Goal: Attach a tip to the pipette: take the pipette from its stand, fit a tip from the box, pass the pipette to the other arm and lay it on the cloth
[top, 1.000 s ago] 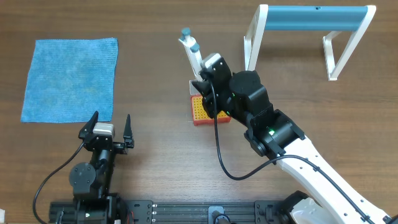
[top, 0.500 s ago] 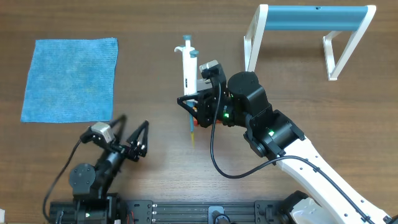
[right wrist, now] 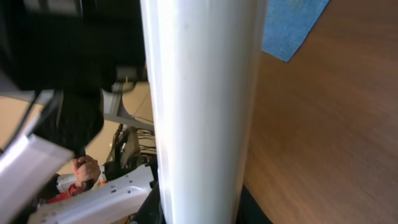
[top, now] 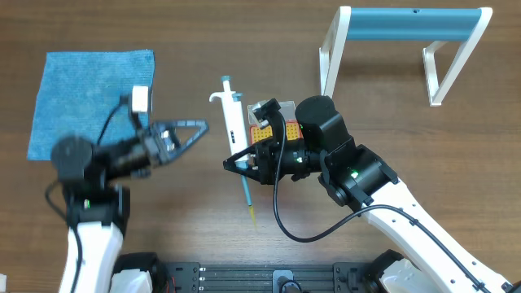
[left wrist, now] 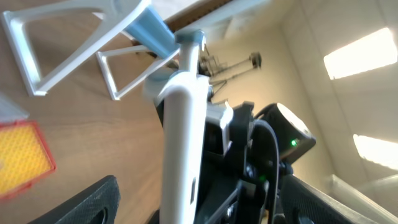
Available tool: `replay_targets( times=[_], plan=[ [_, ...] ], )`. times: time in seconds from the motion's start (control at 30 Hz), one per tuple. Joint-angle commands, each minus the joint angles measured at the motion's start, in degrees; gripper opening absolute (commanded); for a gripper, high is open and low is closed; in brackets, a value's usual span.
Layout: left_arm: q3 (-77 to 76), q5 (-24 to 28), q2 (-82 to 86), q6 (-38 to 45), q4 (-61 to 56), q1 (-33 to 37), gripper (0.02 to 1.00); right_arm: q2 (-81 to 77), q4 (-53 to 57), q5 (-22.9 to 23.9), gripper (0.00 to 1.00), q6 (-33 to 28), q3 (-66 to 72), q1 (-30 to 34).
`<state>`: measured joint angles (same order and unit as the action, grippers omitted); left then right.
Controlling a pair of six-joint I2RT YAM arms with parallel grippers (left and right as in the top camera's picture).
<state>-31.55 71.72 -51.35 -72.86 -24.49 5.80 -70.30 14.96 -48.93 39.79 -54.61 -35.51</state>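
Observation:
The white pipette [top: 231, 122] has a blue top and a yellow tip [top: 252, 213] on its thin lower end. It is held off the table, left of the red and yellow tip box [top: 262, 135]. My right gripper [top: 238, 161] is shut on the pipette's body [right wrist: 199, 112]. My left gripper [top: 194, 135] is open, just left of the pipette and pointing at it. In the left wrist view the pipette [left wrist: 183, 143] stands between the open fingers [left wrist: 90, 202], apart from them. The blue cloth [top: 91, 104] lies flat at the far left.
The white stand with a blue bar [top: 407, 23] is at the back right, also seen as the stand [left wrist: 93, 37] behind the pipette. The tip box [left wrist: 22, 155] is partly hidden under my right arm. Bare wood lies between cloth and pipette.
My right arm carried the pipette, now with a yellow tip, left and away from the tip box. My left arm rose from near its base and swung toward the pipette, fingers open.

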Motion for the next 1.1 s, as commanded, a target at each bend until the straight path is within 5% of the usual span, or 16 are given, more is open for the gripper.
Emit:
replay_targets(
  times=[0.03,0.33,0.4,0.57,0.63,0.67,0.7,0.73,0.83,0.87,0.9,0.93,0.97,1.03,1.07,1.1],
  plan=[
    [-10.23,8.35,-13.79,4.79,-6.60,-4.11,0.836,0.26,-3.54,-1.31,0.080,-1.49,-0.76,-0.04],
    [-11.15,3.04,-18.03,5.90,-10.10,-10.82,0.838,0.26,-3.93,-2.60,0.075,-1.49,-0.76,-0.11],
    [-11.15,2.56,-18.36,6.32,-10.10,-10.82,0.590,0.26,-3.96,-4.46,0.075,-1.49,-0.76,-0.11],
    [-11.15,1.90,-18.51,6.32,-10.10,-10.82,0.584,0.26,-8.04,-7.93,0.073,-1.46,-0.76,-0.11],
    [-11.13,1.42,-18.51,6.29,-10.10,-10.82,0.027,0.24,-8.24,-7.72,0.080,-1.49,-0.76,-0.11],
    [-11.13,1.20,-18.51,6.29,-10.08,-10.82,0.027,0.22,-8.22,-7.72,0.075,-1.49,-0.76,-0.11],
    [-11.13,0.68,-18.51,6.27,-10.08,-10.82,0.029,0.22,-8.17,-7.74,0.371,-1.46,-0.76,-0.11],
    [-11.13,0.66,-18.51,6.19,-10.05,-10.82,0.027,0.22,-8.17,-7.72,0.812,-1.49,-0.76,-0.11],
    [-11.13,-0.74,-18.67,7.54,-7.06,-10.29,0.027,0.22,-0.50,-5.49,0.820,-4.59,-0.76,0.96],
    [-11.13,-1.49,-19.12,14.47,2.21,-8.90,0.027,0.22,11.28,3.06,0.820,-7.41,-0.76,2.62],
    [-11.13,-4.81,-19.71,22.82,13.81,-7.19,0.027,0.22,22.51,13.75,0.825,-8.70,-0.76,4.31],
    [-11.21,-16.83,-20.96,34.71,32.65,-3.61,0.027,0.24,34.45,26.69,0.822,-9.51,-0.76,7.61],
    [-12.20,-24.37,-22.58,40.19,44.37,0.02,0.027,0.35,40.28,30.77,0.825,-9.77,-0.83,10.78],
    [-19.50,-27.47,-27.63,53.75,63.36,7.74,0.027,0.50,46.21,30.27,0.825,-10.58,-0.83,16.17],
    [-34.36,-40.50,-35.43,65.22,84.48,13.07,0.027,0.50,47.01,30.29,0.825,-11.19,-0.83,17.97],
    [-41.59,-46.90,-39.32,67.76,91.69,14.32,0.027,0.48,46.36,30.32,0.825,-11.19,-0.83,17.97]
  ],
)
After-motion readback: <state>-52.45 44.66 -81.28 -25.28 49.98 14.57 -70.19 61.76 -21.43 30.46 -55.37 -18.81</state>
